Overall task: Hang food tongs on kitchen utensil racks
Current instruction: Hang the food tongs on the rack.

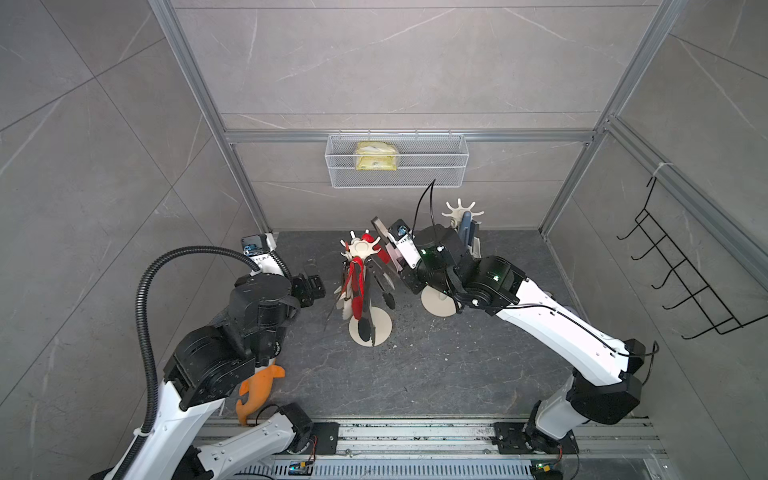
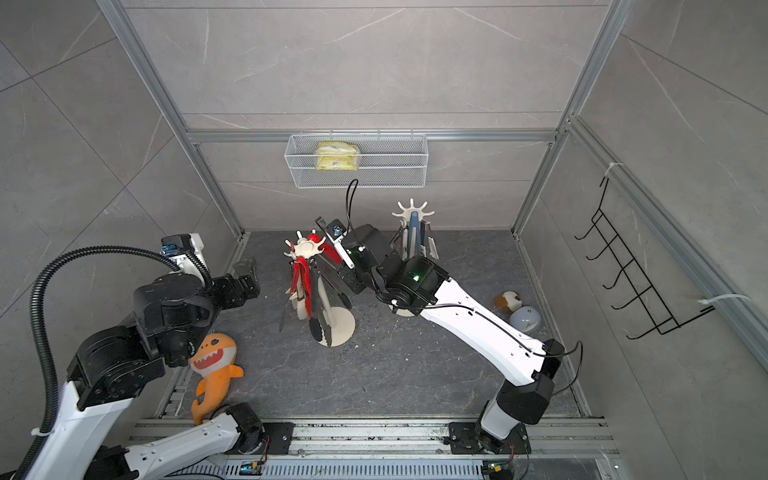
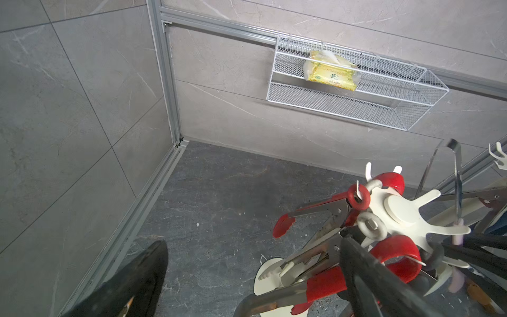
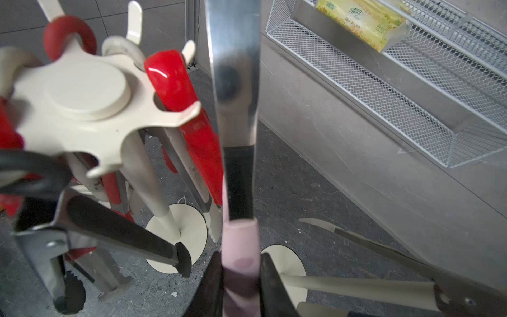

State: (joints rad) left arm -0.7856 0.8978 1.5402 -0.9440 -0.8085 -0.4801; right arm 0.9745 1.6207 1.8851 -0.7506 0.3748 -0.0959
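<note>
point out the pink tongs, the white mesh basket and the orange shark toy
pink tongs [image 4: 236, 115]: right wrist view, on the steel arm
white mesh basket [image 1: 432, 172]: in a top view, on the front mesh wall
orange shark toy [image 2: 216, 374]: in a top view, on its body

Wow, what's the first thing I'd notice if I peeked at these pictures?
Probably the cream rack in the middle of the dark floor, crowded with hanging red and black tongs. Right beside it, the right end effector is shut on pink-tipped tongs, holding them close to the rack's top. An orange shark toy lies on the floor near the left arm's base.
</note>
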